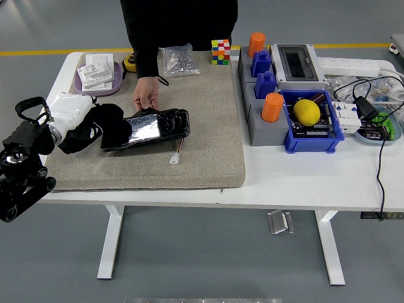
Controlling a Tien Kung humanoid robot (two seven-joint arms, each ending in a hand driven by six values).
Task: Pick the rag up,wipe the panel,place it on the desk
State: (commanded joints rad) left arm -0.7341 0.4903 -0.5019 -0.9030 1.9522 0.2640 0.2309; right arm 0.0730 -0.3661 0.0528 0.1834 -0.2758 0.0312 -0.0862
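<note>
1. Head view: the left hand (76, 115), white-shelled on a black arm, reached in from the picture's left edge over the grey mat (208, 126). Its fingers were closed around the black rag (101, 126) — the cloth bunched under and just ahead of the palm.
2. The rag lay against the near-left end of the panel (151, 128), a dark glossy slab lying flat on the mat just to the right of the hand, its top face catching a pale sheen.
3. Beyond the hand and to its right, a person in black stood at the table's far side; the person's hand (146, 99) rested on the panel's far edge, fingers down, steadying it.
4. A small white connector (175, 159) on short wires lay on the mat just past the panel's near-right corner, apart from the hand.
5. Directly beyond the hand sat a purple tray (100, 81) holding white boxes; farther right, a bag of metal parts (178, 60) and a colour cube (220, 52) stood at the mat's far edge.
6. Well apart to the right — a blue bin (310, 124) held a yellow lemon (307, 112), beside an orange cup (272, 107).
7. The right hand did not show.
</note>
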